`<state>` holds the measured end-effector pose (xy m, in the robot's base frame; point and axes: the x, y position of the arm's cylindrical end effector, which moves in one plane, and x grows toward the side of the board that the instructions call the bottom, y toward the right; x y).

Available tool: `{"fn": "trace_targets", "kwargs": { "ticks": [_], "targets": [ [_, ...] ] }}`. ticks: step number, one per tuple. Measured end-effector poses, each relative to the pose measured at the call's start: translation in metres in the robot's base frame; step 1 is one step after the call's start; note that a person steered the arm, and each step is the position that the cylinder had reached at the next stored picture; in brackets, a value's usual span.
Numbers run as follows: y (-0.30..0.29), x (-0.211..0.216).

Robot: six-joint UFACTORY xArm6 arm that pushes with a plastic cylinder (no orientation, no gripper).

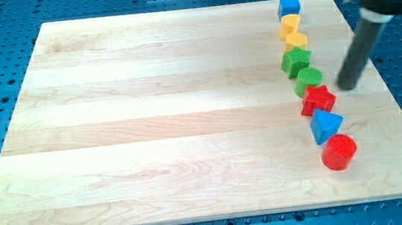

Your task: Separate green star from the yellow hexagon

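The green star (pixel 296 61) lies on the wooden board (pixel 150 125) near the view's right, touching the yellow hexagon (pixel 296 41) just above it. Both sit in a column of blocks. My tip (pixel 348 86) is to the right of the column, level with the green round block (pixel 308 80) and the red star (pixel 318 100). It is below and to the right of the green star, apart from it.
The column runs from the view's top: a blue cube (pixel 289 6), a yellow block (pixel 290 24), the hexagon, the green star, the green round block, the red star, a blue triangle (pixel 325 125), a red cylinder (pixel 338 151). Blue perforated table surrounds the board.
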<state>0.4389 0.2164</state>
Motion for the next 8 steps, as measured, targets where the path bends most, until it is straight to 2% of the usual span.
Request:
{"fn": "trace_targets", "kwargs": {
  "ticks": [3,5,6,7,8],
  "targets": [
    [-0.183,0.002],
    [-0.051,-0.006],
    [-0.013,-0.041],
    [-0.011,-0.044],
    [0.019,-0.064]
  ]
}}
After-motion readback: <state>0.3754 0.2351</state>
